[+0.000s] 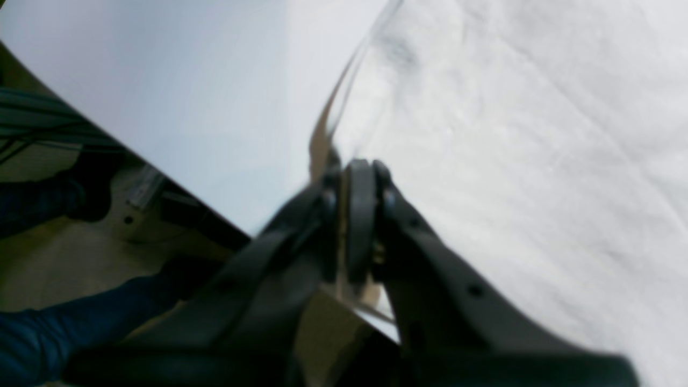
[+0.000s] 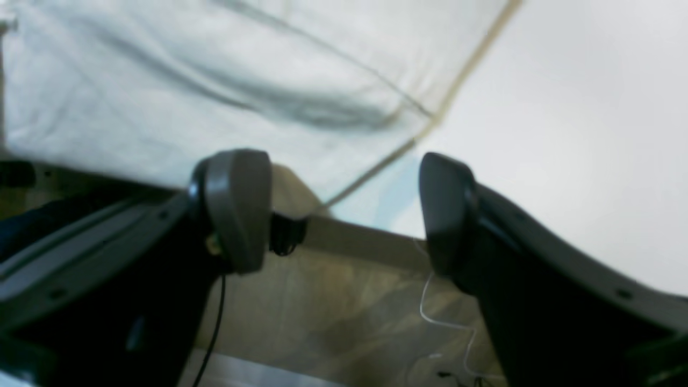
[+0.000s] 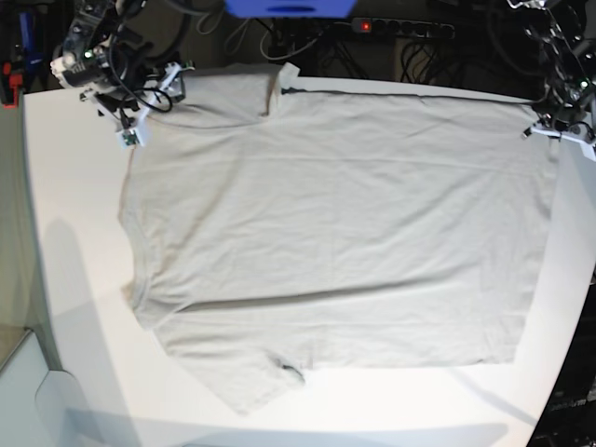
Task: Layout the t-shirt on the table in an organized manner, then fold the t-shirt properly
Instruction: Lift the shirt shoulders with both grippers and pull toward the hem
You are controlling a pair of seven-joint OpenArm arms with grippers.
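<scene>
- The plain light grey-beige short-sleeved cotton t-shirt (image 3: pixel 335 233) lies spread flat across the large matte white desk (image 3: pixel 74 279), neck toward the base view's left, hem toward its right.
- The left pincer (image 1: pixel 357 177) is clamped tight on the shirt's edge at the desk's far rim.
- The right pincer (image 2: pixel 344 209) stands wide apart, holding nothing, at the desk's edge just beside the shirt's seamed border.

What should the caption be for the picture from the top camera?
Grey-beige t-shirt spread flat on the white table.
</scene>
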